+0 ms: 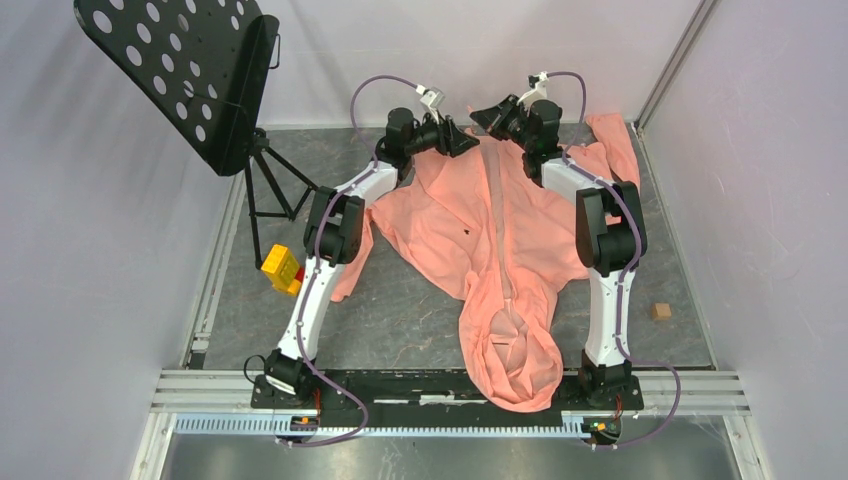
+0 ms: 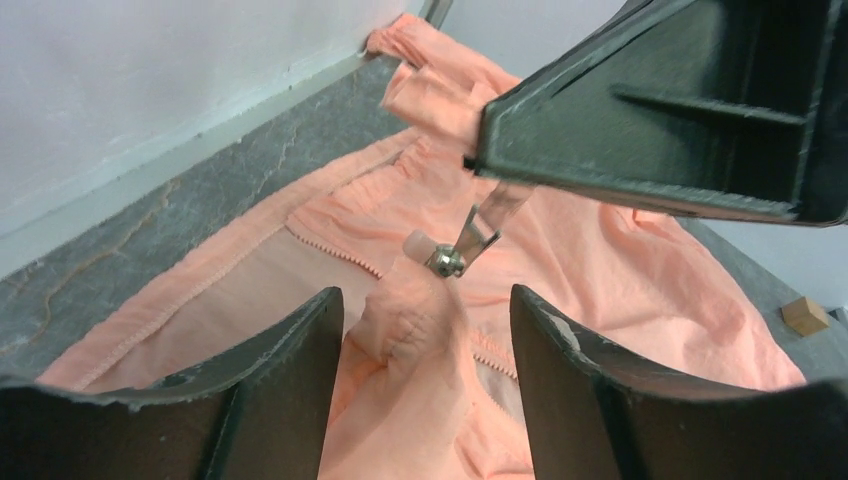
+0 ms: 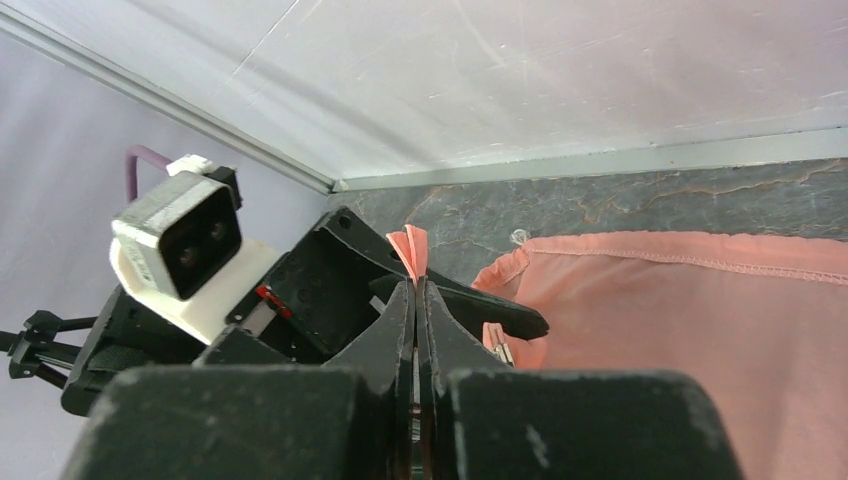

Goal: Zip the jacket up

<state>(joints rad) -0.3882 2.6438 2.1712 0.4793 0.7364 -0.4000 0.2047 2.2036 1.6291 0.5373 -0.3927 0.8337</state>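
I think the left gripper (image 2: 425, 300) should squeeze the bump of cloth between its fingers and hold it still. Then the zipper pull (image 2: 445, 261) can slide toward the hood without bunching. That gripper is spread wide, and the bump sits just beside the pull. The right gripper (image 3: 415, 290) is pinched tight on a bit of jacket (image 1: 470, 230) there. The jacket lies flat on the table (image 1: 400, 320), hood near, bottom edge far.
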